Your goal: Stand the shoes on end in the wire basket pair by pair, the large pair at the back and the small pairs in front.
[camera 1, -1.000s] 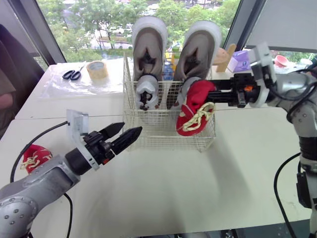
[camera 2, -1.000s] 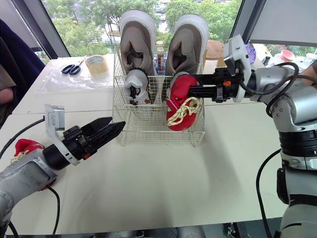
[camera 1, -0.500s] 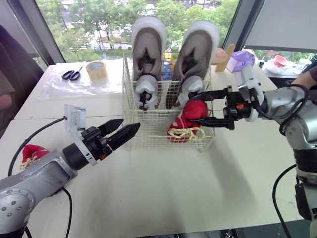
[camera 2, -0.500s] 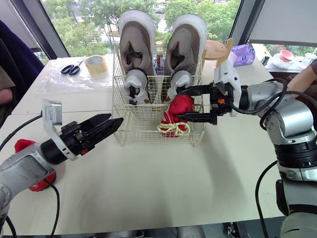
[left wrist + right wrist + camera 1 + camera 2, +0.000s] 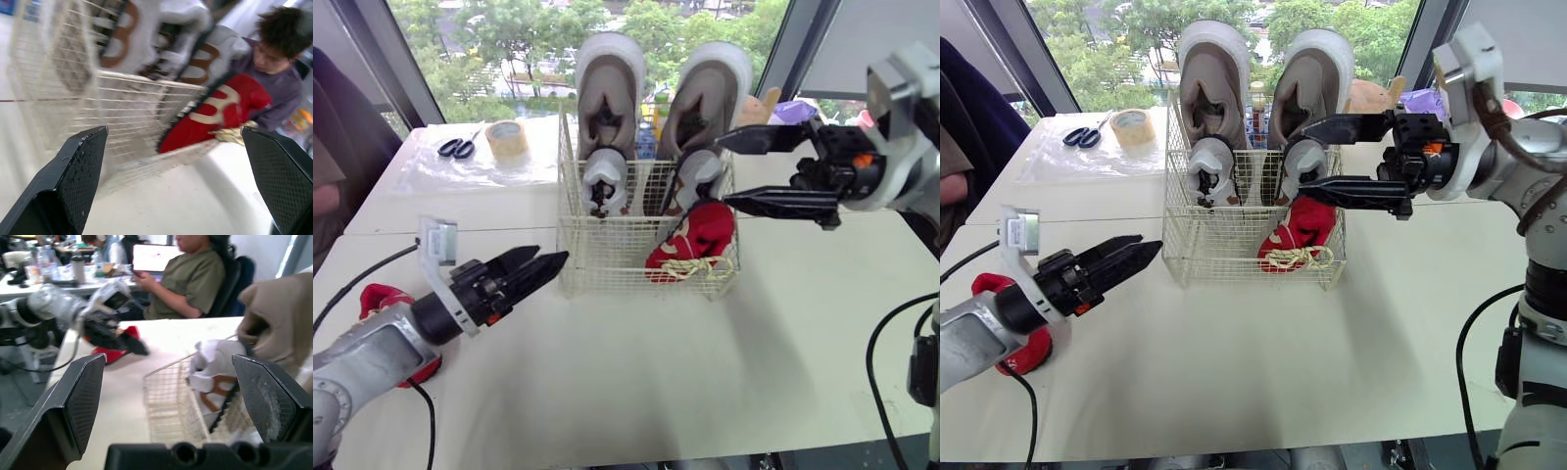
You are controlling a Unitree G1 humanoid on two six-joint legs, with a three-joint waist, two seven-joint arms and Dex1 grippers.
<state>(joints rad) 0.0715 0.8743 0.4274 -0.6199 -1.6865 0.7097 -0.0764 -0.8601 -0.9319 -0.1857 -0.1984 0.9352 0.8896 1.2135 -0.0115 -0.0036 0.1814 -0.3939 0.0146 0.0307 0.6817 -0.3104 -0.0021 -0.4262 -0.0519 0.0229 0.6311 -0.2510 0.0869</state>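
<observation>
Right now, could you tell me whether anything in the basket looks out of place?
The red shoe with cream laces leans slumped in the front right corner of the white wire basket, not on end like the grey shoes. Its red mate lies on the table.

A B-like mark (image 5: 215, 104) stands on the red shoe (image 5: 243, 95).

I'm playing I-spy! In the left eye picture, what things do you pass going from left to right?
red shoe on the table → scissors → tape roll → left gripper → red shoe in the basket
</observation>
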